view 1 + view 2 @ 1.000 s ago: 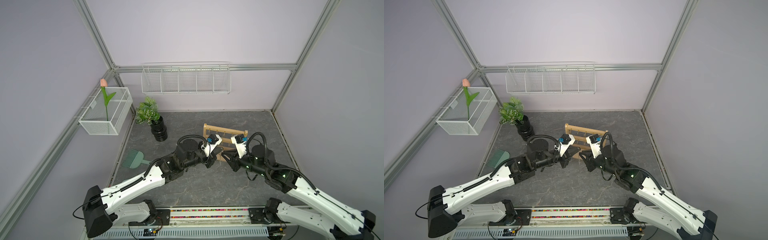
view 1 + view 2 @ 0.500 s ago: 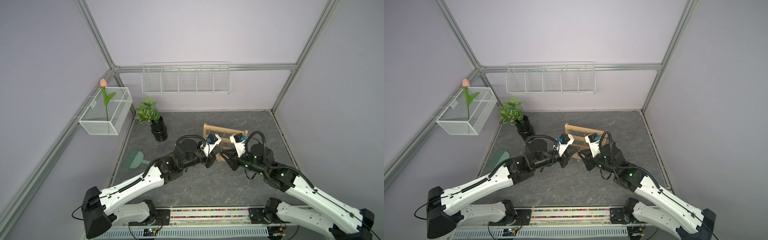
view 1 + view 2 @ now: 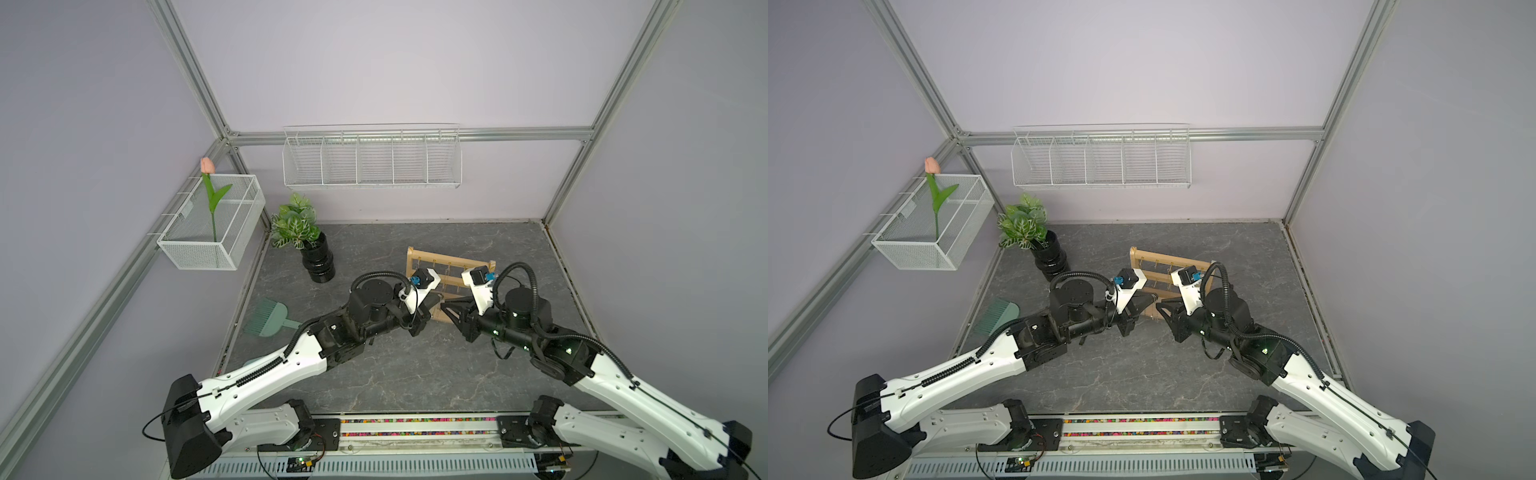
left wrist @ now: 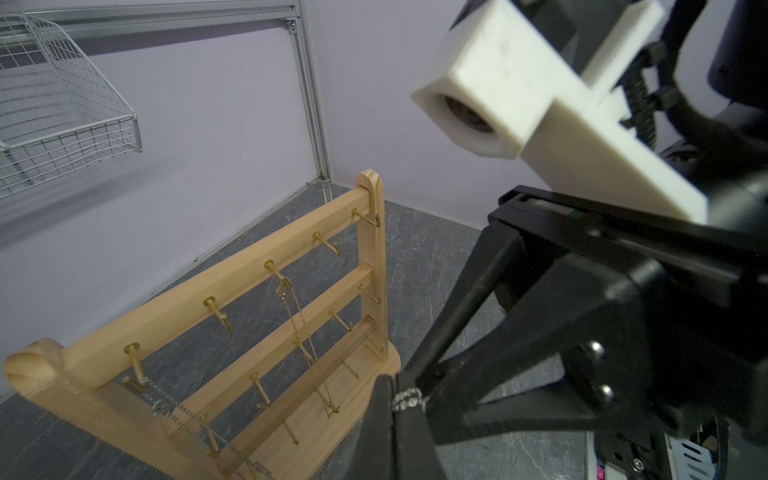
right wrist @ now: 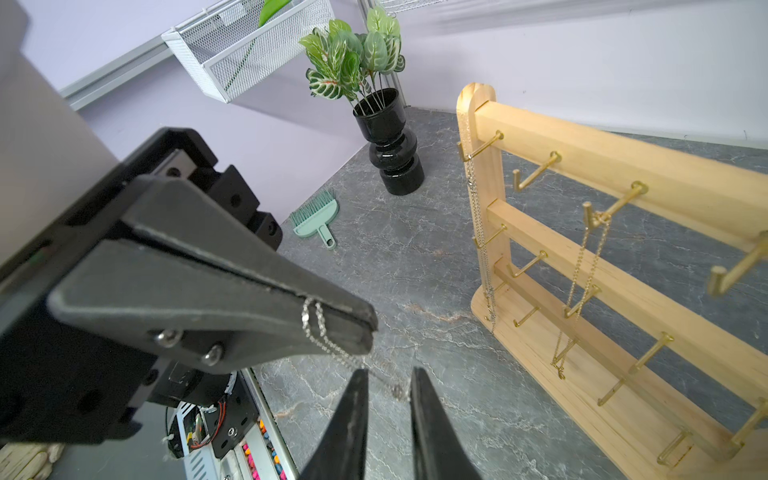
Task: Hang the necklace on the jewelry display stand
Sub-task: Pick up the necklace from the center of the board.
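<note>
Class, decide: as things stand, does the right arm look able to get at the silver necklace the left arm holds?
Probably yes. The silver necklace hangs from the shut left gripper, and its chain trails right to the gap between the parted fingers of the right gripper; nothing stands between them.

The dark marbled bench (image 3: 395,365) carries a wooden stand (image 3: 451,262), upright, right of centre. A black vase (image 3: 318,264) stands at the back left. A green brush (image 3: 266,318) lies near the left edge.
</note>
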{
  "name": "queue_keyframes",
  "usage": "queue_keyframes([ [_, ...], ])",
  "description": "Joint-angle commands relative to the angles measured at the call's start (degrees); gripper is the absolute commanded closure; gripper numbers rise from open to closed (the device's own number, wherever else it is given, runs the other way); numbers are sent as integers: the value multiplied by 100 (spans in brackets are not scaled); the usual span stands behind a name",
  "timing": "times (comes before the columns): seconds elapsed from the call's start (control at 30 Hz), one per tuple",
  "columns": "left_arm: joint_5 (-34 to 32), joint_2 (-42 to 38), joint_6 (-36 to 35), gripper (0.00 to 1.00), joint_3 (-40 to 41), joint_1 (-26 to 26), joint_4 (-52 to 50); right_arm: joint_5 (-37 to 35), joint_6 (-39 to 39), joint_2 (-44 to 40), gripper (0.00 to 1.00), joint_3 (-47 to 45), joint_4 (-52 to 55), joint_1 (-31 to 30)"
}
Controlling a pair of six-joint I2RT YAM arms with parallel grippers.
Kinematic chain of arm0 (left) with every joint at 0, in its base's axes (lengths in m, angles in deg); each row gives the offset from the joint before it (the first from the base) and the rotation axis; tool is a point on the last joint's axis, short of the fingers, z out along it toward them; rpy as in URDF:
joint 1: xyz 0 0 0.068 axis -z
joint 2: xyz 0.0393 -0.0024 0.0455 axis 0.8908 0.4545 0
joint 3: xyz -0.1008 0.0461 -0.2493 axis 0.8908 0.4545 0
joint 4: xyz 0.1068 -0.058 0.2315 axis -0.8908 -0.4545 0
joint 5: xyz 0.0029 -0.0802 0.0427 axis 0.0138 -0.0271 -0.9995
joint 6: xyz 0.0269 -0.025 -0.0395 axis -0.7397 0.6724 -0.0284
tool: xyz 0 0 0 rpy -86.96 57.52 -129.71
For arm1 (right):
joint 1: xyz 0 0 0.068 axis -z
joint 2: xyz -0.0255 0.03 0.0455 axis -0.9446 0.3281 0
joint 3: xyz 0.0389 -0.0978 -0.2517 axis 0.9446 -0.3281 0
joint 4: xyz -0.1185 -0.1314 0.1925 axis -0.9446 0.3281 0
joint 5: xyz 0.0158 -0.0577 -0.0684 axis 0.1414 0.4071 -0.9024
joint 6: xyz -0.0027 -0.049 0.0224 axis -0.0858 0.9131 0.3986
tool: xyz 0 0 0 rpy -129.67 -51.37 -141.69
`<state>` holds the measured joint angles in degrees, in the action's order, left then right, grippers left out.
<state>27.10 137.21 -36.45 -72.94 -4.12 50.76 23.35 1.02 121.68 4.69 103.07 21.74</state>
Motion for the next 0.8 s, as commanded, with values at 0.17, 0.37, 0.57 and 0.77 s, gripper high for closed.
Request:
queue_keyframes([
  [0.17,11,-61,-6,100,58,4,70,64,120,10,78,124,-160,50],
  [0.37,40,-72,-10,100,58,2,75,-18,137,78,79,108,-199,49],
  [0.57,88,-45,-3,100,57,4,101,-14,137,121,79,123,-244,50],
  [0.77,121,-76,6,100,75,4,91,-28,134,187,79,126,-277,71],
])
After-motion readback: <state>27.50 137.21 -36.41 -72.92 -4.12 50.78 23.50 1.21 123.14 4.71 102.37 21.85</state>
